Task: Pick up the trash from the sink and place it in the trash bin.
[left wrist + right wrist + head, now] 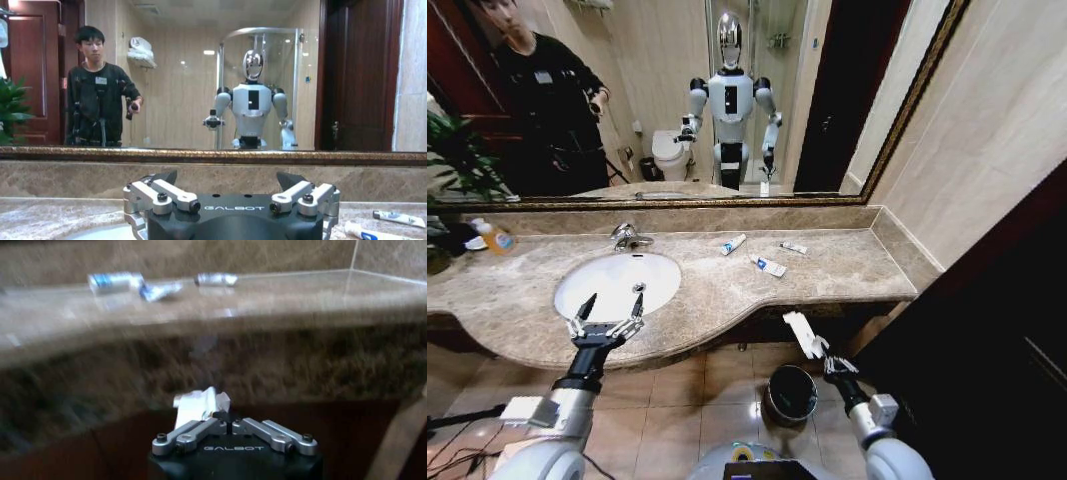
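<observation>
Below the marble surface [847, 265], in the head view, the right pincer [819, 352] is clamped on a flat white paper packet [802, 333], held out in front of the surface's edge and just above and beside the trash bin [791, 393], a small dark round bin with a shiny rim standing on the tiled floor. The left pincer [607, 318] hovers with its fingers spread apart at the near rim of the white oval sink [617, 282], whose chrome faucet [627, 237] sits at the far side. Three white tubes lie on the surface to the right of the sink: one with a blue end [733, 244], another beside it [769, 266], and a smaller one [793, 248] farther right. A bottle of orange liquid [493, 236] stands at the surface's far left. From the left wrist view, the left pincer [230, 192] has its fingers [163, 192] wide apart over the sink's edge [100, 232], with two of the tubes [397, 217] lying on the surface beyond it, below the mirror. From the right wrist view, the right pincer [230, 424] is shut on the crumpled white packet [199, 404], level with the surface's dark front edge [200, 355]; the three tubes [113, 280] lie up on top, blurred.
</observation>
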Controlling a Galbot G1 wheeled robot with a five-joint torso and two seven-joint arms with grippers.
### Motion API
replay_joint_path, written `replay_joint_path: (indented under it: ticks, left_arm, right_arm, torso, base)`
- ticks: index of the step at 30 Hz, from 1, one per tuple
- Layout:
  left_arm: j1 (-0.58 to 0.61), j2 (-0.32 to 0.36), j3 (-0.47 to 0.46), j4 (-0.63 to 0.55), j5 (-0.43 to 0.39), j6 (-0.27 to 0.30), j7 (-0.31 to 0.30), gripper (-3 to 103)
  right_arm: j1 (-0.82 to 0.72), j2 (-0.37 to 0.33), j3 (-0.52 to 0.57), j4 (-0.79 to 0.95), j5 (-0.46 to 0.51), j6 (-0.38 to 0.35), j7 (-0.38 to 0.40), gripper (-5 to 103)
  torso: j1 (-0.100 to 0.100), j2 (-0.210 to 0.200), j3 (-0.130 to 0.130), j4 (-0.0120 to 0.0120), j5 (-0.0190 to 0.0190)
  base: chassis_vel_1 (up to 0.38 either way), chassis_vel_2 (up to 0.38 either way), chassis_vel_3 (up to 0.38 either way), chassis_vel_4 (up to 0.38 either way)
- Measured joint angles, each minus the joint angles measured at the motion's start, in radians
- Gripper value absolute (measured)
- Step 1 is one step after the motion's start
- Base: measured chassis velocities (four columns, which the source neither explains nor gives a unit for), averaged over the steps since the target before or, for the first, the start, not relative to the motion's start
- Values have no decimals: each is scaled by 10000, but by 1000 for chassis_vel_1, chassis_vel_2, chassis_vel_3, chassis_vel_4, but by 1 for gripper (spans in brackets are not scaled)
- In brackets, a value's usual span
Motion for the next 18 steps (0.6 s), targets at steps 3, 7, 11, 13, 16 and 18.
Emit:
replay_joint_path:
  ticks: [3, 7, 11, 13, 16, 18]
  left_arm:
    - [-1, 0, 0, 1, 0, 0, 0, 100]
    - [0, 0, 1, 0, 0, 0, 0, 100]
    - [-1, 0, 0, 0, 0, 0, 0, 100]
    - [0, 0, 0, 0, 0, 0, 0, 100]
    - [-1, 0, 0, 0, 0, 0, 0, 100]
    - [-1, 0, 0, 0, 0, 0, 0, 100]
  right_arm:
    - [408, 206, -156, -1140, -521, 417, -42, 0]
    - [1133, 527, -420, -3064, -962, 1136, -176, 0]
    - [1592, 751, -478, -4191, -1056, 1441, -215, 0]
    - [1948, 908, -489, -5096, -1054, 1570, -229, 0]
    - [2267, 986, -491, -5881, -993, 1684, -252, 0]
    - [2523, 1064, -497, -6471, -931, 1739, -253, 0]
  torso:
    - [0, 0, 0, 1, 1]
    - [0, 0, 0, 0, 1]
    - [0, 0, 0, 0, 0]
    - [0, 0, 0, 1, 1]
    - [0, 0, 0, 0, -2]
    - [0, 0, 0, 0, -1]
  base:
    - [0, 0, 0, 0]
    - [0, 0, 0, 0]
    - [0, 0, 0, 0]
    - [0, 0, 0, 0]
    - [0, 0, 0, 0]
    - [0, 0, 0, 0]
